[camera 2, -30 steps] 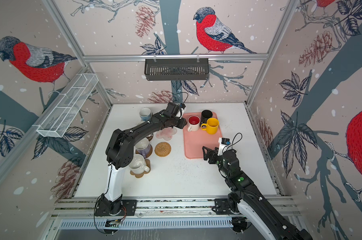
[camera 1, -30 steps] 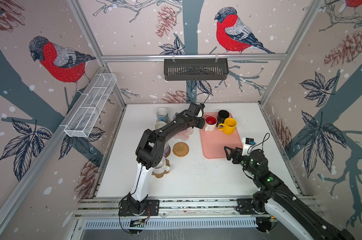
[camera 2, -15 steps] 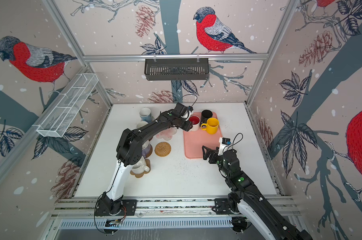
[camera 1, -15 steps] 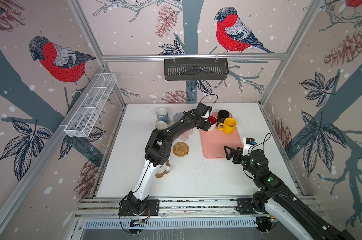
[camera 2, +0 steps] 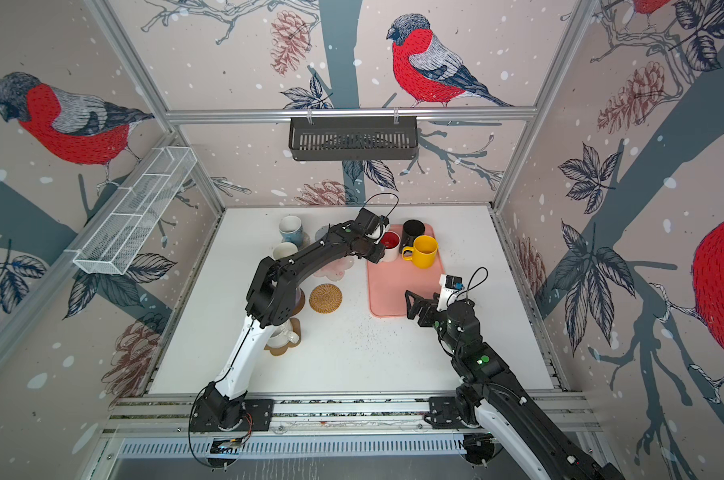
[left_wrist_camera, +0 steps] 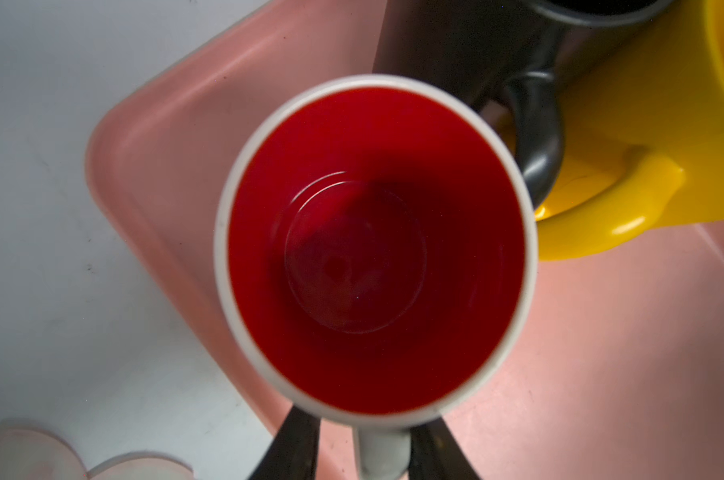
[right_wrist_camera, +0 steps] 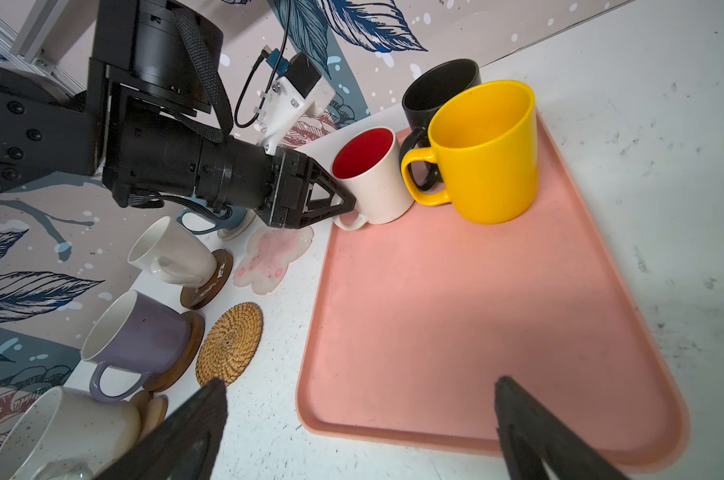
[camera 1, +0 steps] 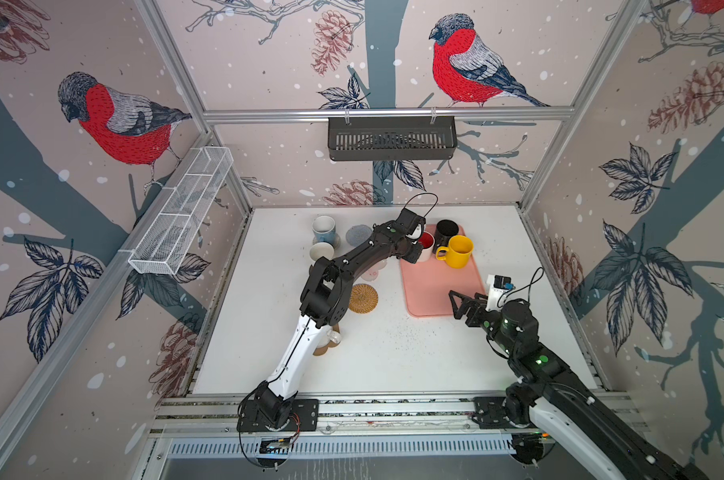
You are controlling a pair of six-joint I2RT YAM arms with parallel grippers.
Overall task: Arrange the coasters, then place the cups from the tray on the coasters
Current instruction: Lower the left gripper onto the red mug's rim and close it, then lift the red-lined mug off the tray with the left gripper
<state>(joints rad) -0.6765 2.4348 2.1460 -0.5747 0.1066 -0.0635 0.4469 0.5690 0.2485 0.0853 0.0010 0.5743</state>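
Left gripper [right_wrist_camera: 349, 204] has its jaws drawn in narrow around the handle of the white ceramic mug with the red inside [left_wrist_camera: 373, 249]; one black finger [left_wrist_camera: 298, 449] on each side of it; honestly can't tell if it's actually pinching the handle or just flanking it, since a sliver of pink shows between one finger and the handle.

The mug stands upright in the far corner of the flat salmon-pink rectangular tray [camera 1: 435, 291]; the black ceramic mug [camera 1: 446, 232] and the yellow ceramic mug [camera 1: 458, 251] are right next to it.

Right gripper [right_wrist_camera: 360, 436] has its jaws spread wide, nothing between them, hanging by the tray's near edge.

The translucent pink flower-shaped coaster [right_wrist_camera: 273, 257] sits bare just beside the tray; the tan round wicker coaster [camera 1: 362, 298] is bare too.
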